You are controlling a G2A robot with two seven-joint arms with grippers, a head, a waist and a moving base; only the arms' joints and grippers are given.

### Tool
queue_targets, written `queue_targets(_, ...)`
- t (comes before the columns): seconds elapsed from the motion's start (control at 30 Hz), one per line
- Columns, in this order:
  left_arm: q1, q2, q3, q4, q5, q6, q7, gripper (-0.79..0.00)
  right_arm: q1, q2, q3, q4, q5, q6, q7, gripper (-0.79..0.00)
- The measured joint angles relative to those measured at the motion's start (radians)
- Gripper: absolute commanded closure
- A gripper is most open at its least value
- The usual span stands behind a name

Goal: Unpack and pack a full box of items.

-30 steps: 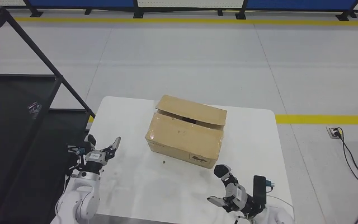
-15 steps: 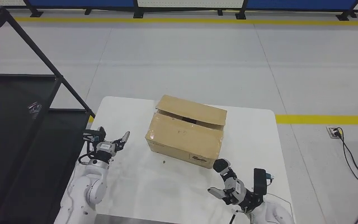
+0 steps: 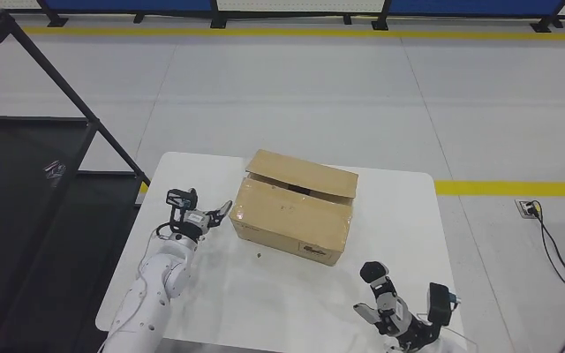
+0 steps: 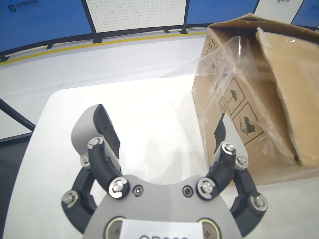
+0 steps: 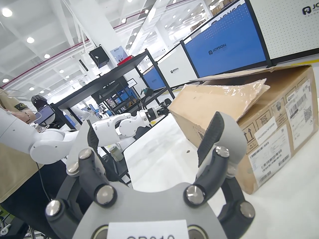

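1. Box (image 3: pixel 296 216): centre of table (image 3: pixel 265 300); top flaps loosely down; unpacking not begun.
2. Left gripper (image 3: pixel 216 214): spread wide, empty; has advanced to just beside the box's 9 o'clock end; opening is probably imminent.
3. Right gripper (image 3: pixel 365 289): wide, empty; has retreated toward 5 o'clock.

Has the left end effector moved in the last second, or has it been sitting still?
Yes. The left end effector has travelled toward the cardboard box, which stayed put, and is now close to its end.
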Motion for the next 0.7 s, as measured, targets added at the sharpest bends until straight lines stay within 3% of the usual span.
queue_targets(0.3,0.001,-0.008,0.028,0.008,0.0,-0.008,0.031,-0.785,-0.004,-0.001,-0.01,-0.007,-0.015,0.01,-0.008,-0.785)
queue_targets(0.7,0.078,0.004,0.018,-0.095,0.024,-0.054,0.041,-0.785,0.006,0.001,-0.023,-0.022,-0.013,0.011,0.01,-0.785)
